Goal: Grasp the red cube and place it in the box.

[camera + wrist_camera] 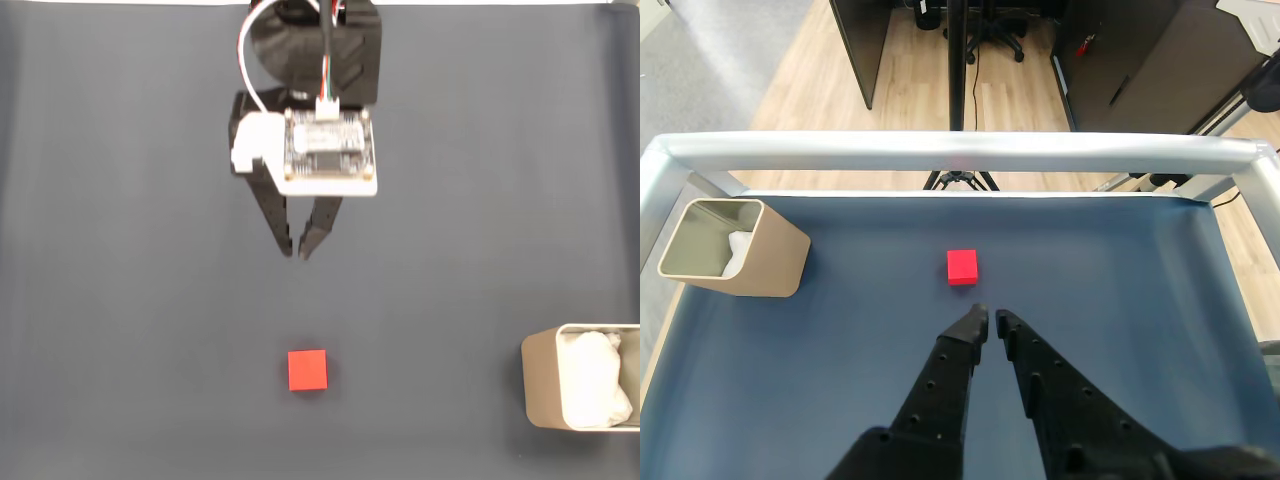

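The red cube (308, 369) lies alone on the dark blue mat, below the arm in the fixed view. In the wrist view the red cube (962, 266) sits just beyond the fingertips, a short gap away. My gripper (296, 248) hangs above the mat, its black fingers nearly together with nothing between them; in the wrist view the gripper (989, 320) shows only a thin slit at the tips. The box (540, 385), beige with a white lump inside, stands at the right edge of the fixed view. In the wrist view the box (775, 262) is at the left.
A silver metal rail (960, 150) frames the mat's far edge in the wrist view, with side rails left and right. Beyond it are a wooden floor, a tripod pole and dark cabinets. Open mat surrounds the cube on all sides.
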Tool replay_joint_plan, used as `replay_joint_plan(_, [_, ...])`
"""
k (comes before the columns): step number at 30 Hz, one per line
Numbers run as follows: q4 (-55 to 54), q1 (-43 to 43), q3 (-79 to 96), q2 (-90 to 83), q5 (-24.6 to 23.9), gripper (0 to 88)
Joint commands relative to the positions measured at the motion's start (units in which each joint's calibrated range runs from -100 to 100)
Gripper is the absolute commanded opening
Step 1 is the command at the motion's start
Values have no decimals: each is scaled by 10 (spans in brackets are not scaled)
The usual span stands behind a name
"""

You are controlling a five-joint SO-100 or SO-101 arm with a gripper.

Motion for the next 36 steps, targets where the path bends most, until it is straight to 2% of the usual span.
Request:
replay_joint_plan(1, [-17, -7, -53, 26, 0, 6])
replay_joint_plan(8, [-29, -10, -101, 95, -6, 16])
replay_joint_plan(15, [-45, -10, -108, 142, -9, 64])
replay_joint_plan(36, [-71, -1, -120, 231, -8, 257])
